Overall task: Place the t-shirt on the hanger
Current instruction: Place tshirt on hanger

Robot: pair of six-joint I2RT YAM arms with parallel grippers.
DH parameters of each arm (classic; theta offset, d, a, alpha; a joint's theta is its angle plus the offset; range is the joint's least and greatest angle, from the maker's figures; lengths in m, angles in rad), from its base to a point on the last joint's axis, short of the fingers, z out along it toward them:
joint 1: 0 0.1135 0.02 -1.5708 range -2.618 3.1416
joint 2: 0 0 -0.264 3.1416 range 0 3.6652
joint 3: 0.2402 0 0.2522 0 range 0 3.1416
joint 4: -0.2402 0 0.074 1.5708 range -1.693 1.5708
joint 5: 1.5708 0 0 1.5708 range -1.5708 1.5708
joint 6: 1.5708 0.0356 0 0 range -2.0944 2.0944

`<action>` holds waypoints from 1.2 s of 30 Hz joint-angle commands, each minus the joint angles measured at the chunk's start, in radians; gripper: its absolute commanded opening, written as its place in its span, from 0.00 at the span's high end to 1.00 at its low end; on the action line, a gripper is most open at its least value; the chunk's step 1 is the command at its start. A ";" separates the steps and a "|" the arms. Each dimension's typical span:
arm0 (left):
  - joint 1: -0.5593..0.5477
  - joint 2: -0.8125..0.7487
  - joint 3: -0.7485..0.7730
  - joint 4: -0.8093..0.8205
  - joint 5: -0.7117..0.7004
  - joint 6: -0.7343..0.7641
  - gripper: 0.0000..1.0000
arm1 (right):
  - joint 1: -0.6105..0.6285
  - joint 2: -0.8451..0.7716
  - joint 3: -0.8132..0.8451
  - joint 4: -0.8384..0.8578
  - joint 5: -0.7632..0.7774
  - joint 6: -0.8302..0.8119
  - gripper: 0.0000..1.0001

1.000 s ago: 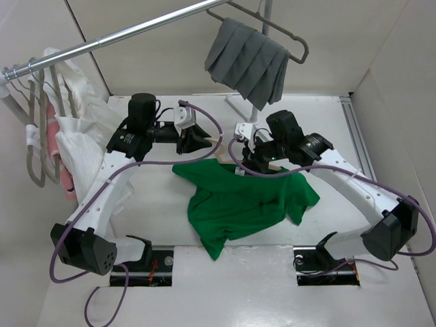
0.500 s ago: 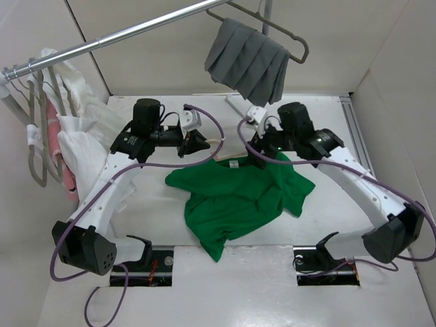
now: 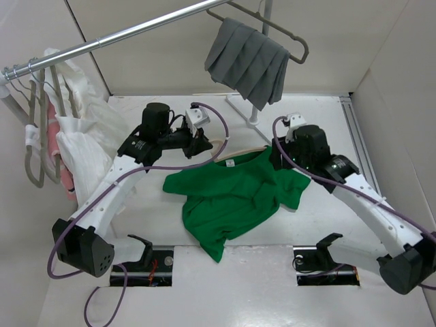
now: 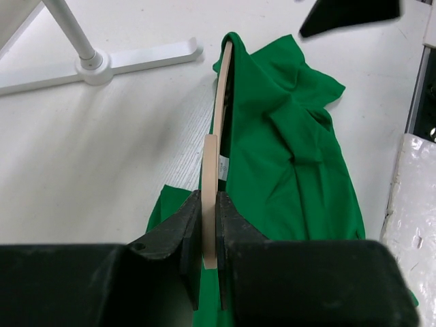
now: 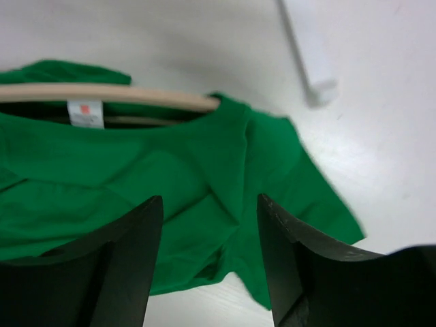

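- Top view: the green t-shirt (image 3: 231,197) lies crumpled in the middle of the table (image 3: 153,208), its collar toward the far edge. The beige hanger (image 3: 226,142) lies at the collar. The left gripper (image 3: 206,144) is at the hanger's left end and the right gripper (image 3: 278,154) is over the shirt's right shoulder. Toward the far edge, a grey pleated cloth (image 3: 248,61) hangs from the rail (image 3: 122,34). White garments (image 3: 75,136) crowd the left edge.
- Left wrist: the left gripper (image 4: 210,204) is pressed together, pinching the hanger (image 4: 219,116), whose arm runs into the t-shirt (image 4: 286,170). A white stand foot (image 4: 136,58) lies beyond.
- Right wrist: the right gripper (image 5: 208,204) is spread and holds nothing, above the t-shirt (image 5: 170,170). The hanger (image 5: 109,94) crosses the collar by the white label (image 5: 85,112).
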 commanded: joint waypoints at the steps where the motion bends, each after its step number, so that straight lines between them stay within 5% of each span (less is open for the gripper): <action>1: -0.006 -0.045 0.019 0.066 -0.009 -0.073 1.00 | 0.003 0.003 -0.094 0.194 -0.030 0.142 0.37; 9: -0.006 -0.045 0.019 0.075 -0.018 -0.082 1.00 | 0.003 0.112 -0.101 0.332 -0.040 0.182 0.28; 26: -0.006 -0.045 0.019 0.095 0.033 -0.143 1.00 | -0.009 0.272 -0.099 0.415 0.025 0.300 0.34; 29: -0.006 -0.054 0.019 0.095 0.054 -0.153 1.00 | -0.009 0.310 -0.099 0.438 0.048 0.319 0.43; 33: -0.006 -0.054 0.010 0.095 0.054 -0.173 1.00 | -0.009 0.333 -0.090 0.447 0.068 0.308 0.82; 34: -0.006 -0.054 0.010 0.095 0.054 -0.173 1.00 | 0.004 0.333 -0.090 0.447 0.083 0.297 1.00; 36: -0.006 -0.054 0.010 0.095 0.025 -0.173 1.00 | 0.026 0.322 -0.081 0.447 0.104 0.253 1.00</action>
